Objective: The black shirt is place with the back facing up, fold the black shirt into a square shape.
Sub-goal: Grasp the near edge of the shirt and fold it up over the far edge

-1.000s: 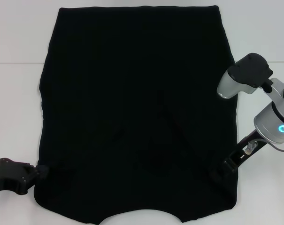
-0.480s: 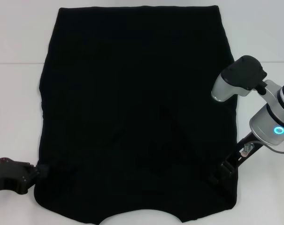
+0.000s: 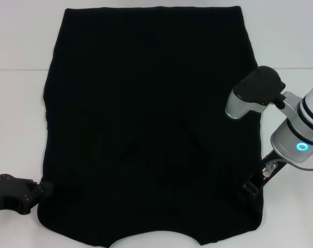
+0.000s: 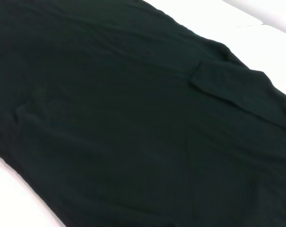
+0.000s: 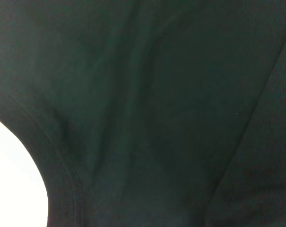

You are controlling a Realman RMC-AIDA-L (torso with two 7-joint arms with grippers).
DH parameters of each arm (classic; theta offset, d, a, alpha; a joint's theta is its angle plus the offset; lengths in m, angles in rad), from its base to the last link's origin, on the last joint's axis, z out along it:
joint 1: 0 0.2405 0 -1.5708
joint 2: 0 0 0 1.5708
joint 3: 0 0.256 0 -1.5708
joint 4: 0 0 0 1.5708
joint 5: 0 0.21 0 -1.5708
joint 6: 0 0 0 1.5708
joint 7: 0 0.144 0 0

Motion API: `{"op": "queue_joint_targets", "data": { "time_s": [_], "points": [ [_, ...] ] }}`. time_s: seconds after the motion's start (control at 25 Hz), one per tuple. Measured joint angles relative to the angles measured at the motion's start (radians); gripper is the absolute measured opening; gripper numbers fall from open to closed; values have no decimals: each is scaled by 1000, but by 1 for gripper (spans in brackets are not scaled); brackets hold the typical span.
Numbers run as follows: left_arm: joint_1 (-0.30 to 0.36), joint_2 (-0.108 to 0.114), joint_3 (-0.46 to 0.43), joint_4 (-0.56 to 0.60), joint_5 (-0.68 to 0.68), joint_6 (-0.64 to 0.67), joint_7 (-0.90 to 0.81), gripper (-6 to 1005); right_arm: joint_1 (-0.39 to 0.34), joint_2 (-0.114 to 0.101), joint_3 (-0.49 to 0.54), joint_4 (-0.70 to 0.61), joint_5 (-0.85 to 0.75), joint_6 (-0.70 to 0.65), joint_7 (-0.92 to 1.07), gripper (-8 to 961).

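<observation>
Head view: the black shirt (image 3: 151, 124) is lying spread flat on the white tabletop (image 3: 16, 41), sleeves already folded inward, curved neckline at the near edge. The left hand (image 3: 42, 190) is sitting at the shirt's near corner on its own side, touching the hem; whether its fingers are clamping cloth, I cannot tell. The right hand (image 3: 248, 189) is resting on the opposite near corner, fingers lost against the fabric, state not readable.

Left wrist view: the shirt is filling the frame just beyond the hand, matte and softly wrinkled, one folded sleeve (image 4: 237, 87) lying as a flap on top.

Right wrist view: the ribbed collar seam (image 5: 48, 142) is curving at the lower left.

Judgement: both corners should be pinched evenly and carried together away from the robot, keeping the fold line straight so layers do not drag.
</observation>
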Motion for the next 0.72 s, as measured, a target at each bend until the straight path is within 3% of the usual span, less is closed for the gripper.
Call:
{"op": "queue_joint_targets", "data": {
  "time_s": [0.16,0.4,0.72],
  "points": [
    [0,0,0,0,0,0,0,14,-4,-2,2,-8,5,-2,4,112],
    [0,2,0,0,-5,0,0,14,-28,1,10,-13,19,1,-2,-1],
    [0,5,0,4,-30,35,-15,13,-186,-8,111,-153,125,-18,-52,0]
  ]
}}
